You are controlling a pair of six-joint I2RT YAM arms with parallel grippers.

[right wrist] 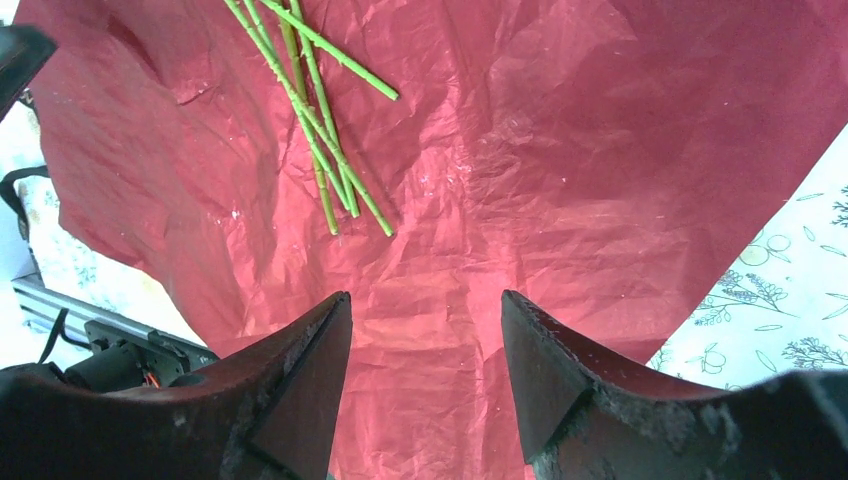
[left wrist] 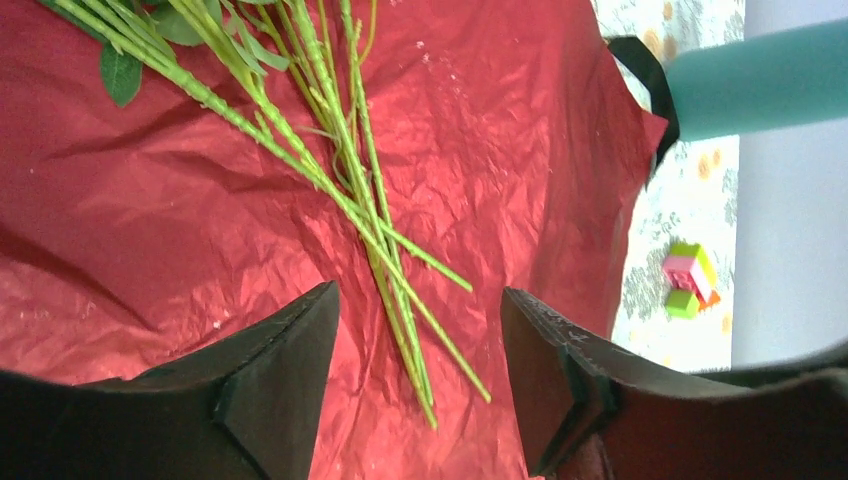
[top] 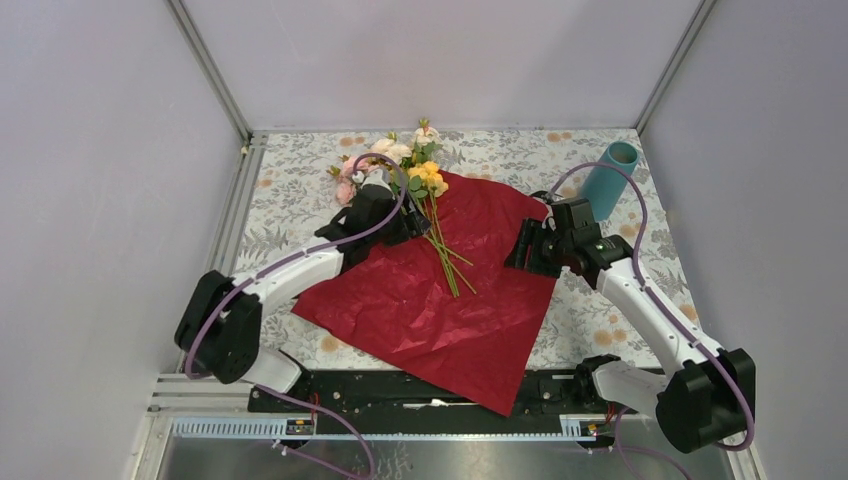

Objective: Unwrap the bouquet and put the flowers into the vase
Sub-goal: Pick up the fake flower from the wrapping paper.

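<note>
Red paper (top: 440,300) lies unfolded and flat on the floral tabletop (top: 290,200), crinkled, with one corner pointing at the arm bases. The flowers (top: 420,165) lie loose on its far part: pink, cream and yellow blooms reach past the paper's far edge, and the stems (left wrist: 350,180) fan back toward the middle of the sheet.

Left end effector (top: 395,222) hovers well above the table at the left side of the bunch, right by the leaves. In the wrist view the left end effector (left wrist: 420,295) has its jaws apart with a clear gap. The stem ends lie on the paper in line with that gap, and neither finger touches them – nothing held.

Right end effector (top: 522,255) is over the paper's right edge, well apart from the stems (right wrist: 310,110). Its wrist view shows the right end effector (right wrist: 425,298) parted about the same, with only paper under it – nothing held.

Vase (top: 610,180) is a teal cylinder standing at the far right of the tabletop, off the paper, with nothing in it. A small multicoloured block toy (left wrist: 688,282) sits near it.
</note>
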